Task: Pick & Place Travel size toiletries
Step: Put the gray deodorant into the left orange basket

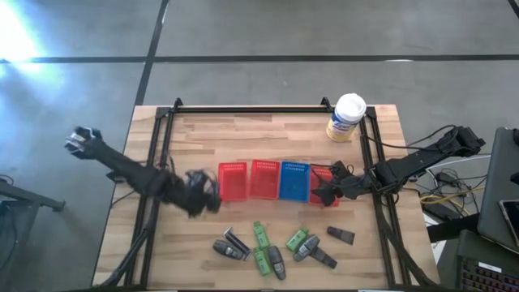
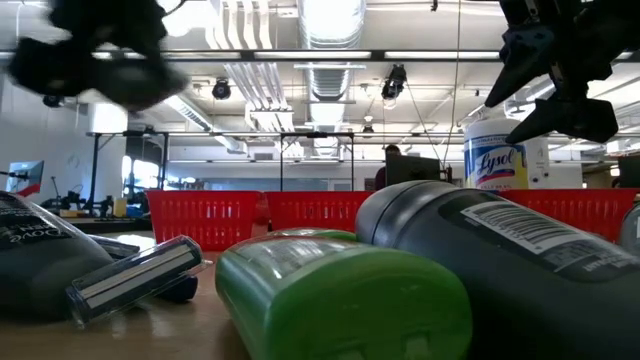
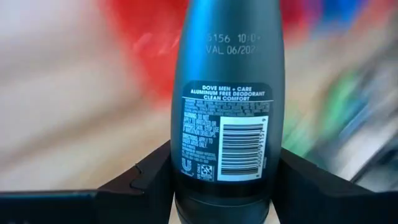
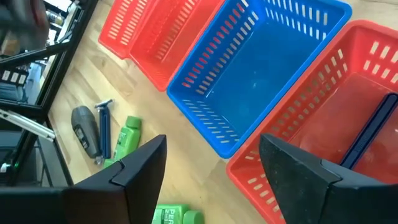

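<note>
Pinching a dark grey deodorant tube (image 3: 227, 106) between its two fingers, left gripper (image 1: 197, 195) hangs just short of the leftmost red basket (image 1: 233, 182); could slip loose or twist mid-carry, judging by the smooth rounded body clamped near one end. Spread and empty, right gripper (image 4: 208, 168) hovers over the rightmost red basket (image 4: 323, 143), a slim dark piece (image 4: 368, 134) lying inside. Beyond, remaining toiletries (image 1: 276, 247) scattered near the table's front edge.

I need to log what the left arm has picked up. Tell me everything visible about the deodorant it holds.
The deodorant is a dark grey, smooth plastic-looking oval stick, clamped between the left gripper's fingers. Its back label reads Dove Men+Care, aluminum free, Clean Comfort, with a barcode; a printed code sits above. It is lifted near the leftmost red basket.
</note>
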`<state>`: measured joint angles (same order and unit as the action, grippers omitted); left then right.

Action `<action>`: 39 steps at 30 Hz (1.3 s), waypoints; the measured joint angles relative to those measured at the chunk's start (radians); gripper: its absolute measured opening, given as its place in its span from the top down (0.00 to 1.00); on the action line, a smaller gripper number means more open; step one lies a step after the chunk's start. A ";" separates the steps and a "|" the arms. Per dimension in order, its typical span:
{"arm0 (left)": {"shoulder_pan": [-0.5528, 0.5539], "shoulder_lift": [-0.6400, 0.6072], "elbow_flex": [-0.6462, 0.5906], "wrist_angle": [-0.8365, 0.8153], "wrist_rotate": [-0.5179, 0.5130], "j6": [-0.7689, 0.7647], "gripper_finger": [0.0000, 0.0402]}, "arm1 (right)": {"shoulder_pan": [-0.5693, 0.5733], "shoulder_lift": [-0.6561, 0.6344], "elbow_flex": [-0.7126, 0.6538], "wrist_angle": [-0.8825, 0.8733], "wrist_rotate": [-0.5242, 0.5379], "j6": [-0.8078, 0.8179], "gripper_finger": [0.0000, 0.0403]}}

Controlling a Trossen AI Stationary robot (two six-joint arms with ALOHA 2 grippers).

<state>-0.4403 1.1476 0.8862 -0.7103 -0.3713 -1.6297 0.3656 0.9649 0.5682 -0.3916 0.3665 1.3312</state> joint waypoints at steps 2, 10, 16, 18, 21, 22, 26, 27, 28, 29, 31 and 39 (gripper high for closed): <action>0.079 -0.033 -0.044 0.120 -0.050 0.010 0.48 | 0.000 0.000 0.000 0.000 0.000 0.000 0.37; 0.333 0.090 -0.141 0.353 0.064 0.130 0.48 | 0.000 0.000 0.000 0.000 0.000 0.000 0.34; 0.356 0.195 -0.141 0.384 0.179 0.154 0.47 | 0.000 0.000 0.000 0.000 -0.001 0.002 0.35; 0.357 0.221 -0.138 0.385 0.196 0.141 0.41 | 0.000 0.000 0.000 0.000 0.000 0.001 0.37; 0.357 0.240 -0.127 0.385 0.203 0.126 0.28 | 0.000 0.000 0.000 0.000 -0.001 -0.003 0.39; 0.357 0.243 -0.122 0.386 0.203 0.127 0.24 | 0.000 0.000 0.000 0.000 -0.001 -0.004 0.40; 0.357 0.225 -0.109 0.387 0.207 0.168 0.12 | 0.000 0.000 0.000 0.000 -0.001 -0.007 0.42; 0.357 0.213 -0.105 0.387 0.217 0.194 0.10 | 0.000 0.000 0.000 0.000 -0.001 -0.007 0.42; 0.354 0.197 -0.098 0.387 0.249 0.241 0.09 | 0.000 0.000 0.000 0.000 -0.001 -0.008 0.43; 0.347 0.181 -0.090 0.387 0.288 0.316 0.08 | 0.000 0.000 0.000 0.000 -0.001 -0.008 0.43; 0.315 0.146 -0.071 0.389 0.403 0.484 0.08 | 0.000 0.000 0.000 0.000 -0.001 -0.008 0.43; 0.005 0.124 -0.027 0.353 0.548 0.906 0.12 | 0.000 0.000 0.000 0.000 -0.005 -0.008 0.37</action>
<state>-0.4356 1.2714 0.8597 -0.3569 0.1768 -0.7239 0.3660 0.9646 0.5682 -0.3920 0.3618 1.3233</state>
